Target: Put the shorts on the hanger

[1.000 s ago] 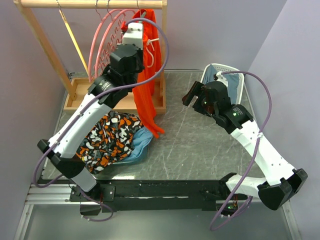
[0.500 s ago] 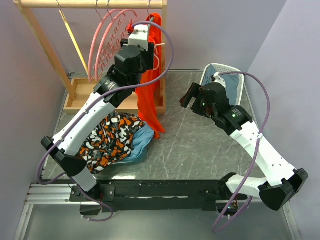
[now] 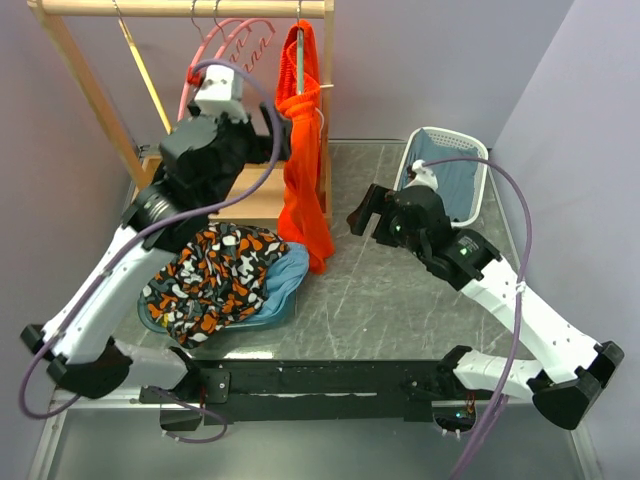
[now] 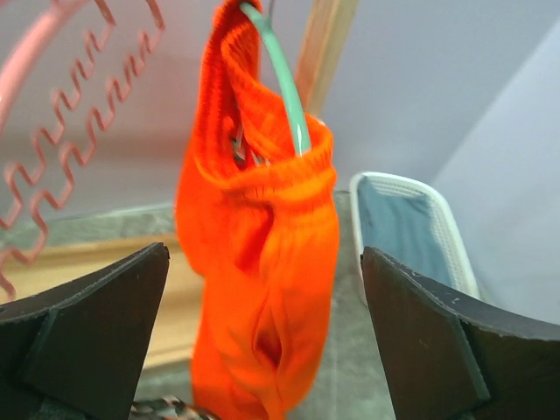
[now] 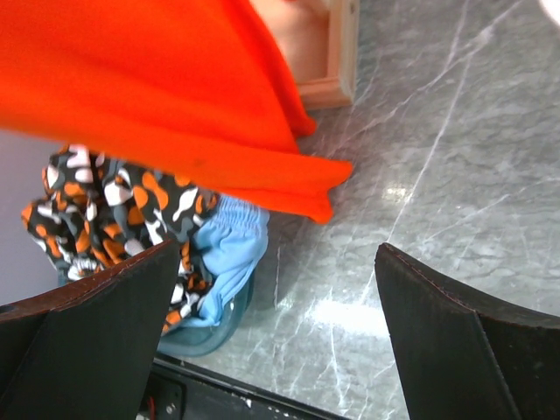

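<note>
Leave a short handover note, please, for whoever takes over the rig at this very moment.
Left claw: open, holding nothing, pointed at the shorts.
Right claw: open, holding nothing, well above the table by the shorts' bottom edge.
Things: the shorts are draped over the teal hanger, which hangs from the wooden rail.
Done: the shorts appear to be on the hanger, with neither claw gripping them.
Left: probably only to draw both arms back and check that the fabric sits securely.
</note>
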Controlling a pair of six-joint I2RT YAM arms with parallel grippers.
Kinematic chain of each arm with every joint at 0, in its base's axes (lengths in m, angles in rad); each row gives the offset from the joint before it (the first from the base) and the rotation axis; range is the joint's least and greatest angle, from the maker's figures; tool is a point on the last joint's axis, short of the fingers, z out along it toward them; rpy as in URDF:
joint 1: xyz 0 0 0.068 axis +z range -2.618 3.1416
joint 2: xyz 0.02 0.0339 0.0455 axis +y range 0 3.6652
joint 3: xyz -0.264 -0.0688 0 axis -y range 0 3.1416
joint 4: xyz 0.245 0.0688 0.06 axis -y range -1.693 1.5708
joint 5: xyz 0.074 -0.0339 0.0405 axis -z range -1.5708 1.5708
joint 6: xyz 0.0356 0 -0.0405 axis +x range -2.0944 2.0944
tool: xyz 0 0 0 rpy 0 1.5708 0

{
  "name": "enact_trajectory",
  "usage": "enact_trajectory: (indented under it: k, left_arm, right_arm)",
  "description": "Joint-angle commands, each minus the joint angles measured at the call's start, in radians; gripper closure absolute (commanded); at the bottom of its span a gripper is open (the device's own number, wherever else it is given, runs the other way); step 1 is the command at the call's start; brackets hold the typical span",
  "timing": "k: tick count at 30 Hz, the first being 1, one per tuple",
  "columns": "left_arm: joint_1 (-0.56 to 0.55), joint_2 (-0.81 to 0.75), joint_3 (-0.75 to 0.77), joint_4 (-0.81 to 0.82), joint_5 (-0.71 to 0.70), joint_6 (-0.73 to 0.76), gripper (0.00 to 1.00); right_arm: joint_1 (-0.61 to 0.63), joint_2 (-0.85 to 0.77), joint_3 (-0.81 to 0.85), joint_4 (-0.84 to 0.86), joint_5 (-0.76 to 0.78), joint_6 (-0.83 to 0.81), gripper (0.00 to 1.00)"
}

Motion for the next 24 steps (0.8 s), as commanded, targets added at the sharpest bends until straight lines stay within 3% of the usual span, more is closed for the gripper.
enact_trajectory:
  k: [1,5,12,15,24]
  left_arm:
    - [0.001,-0.121,-0.161,-0.035,0.123,-0.153,0.04]
    - [-0.048,-0.210,-0.342,-0.015,0.114,-0.219,0.04]
    - [-0.294,-0.357,-0.743,0.080,-0.018,-0.352,0.03]
    - [-0.351,-0.385,-0.897,0.094,-0.045,-0.426,0.04]
    - [-0.353,-0.515,-1.144,0.218,0.033,-0.543,0.04]
  right_arm:
    - [0.055,-0.063,-0.058,0.102,0.080,-0.015,0.00]
    - [0.101,-0.092,-0.110,0.142,0.145,0.000,0.00]
    - [0.118,-0.187,-0.268,0.211,0.248,0.075,0.00]
    - [0.120,-0.250,-0.366,0.257,0.270,0.067,0.00]
    - [0.118,-0.416,-0.521,0.300,0.221,0.043,0.00]
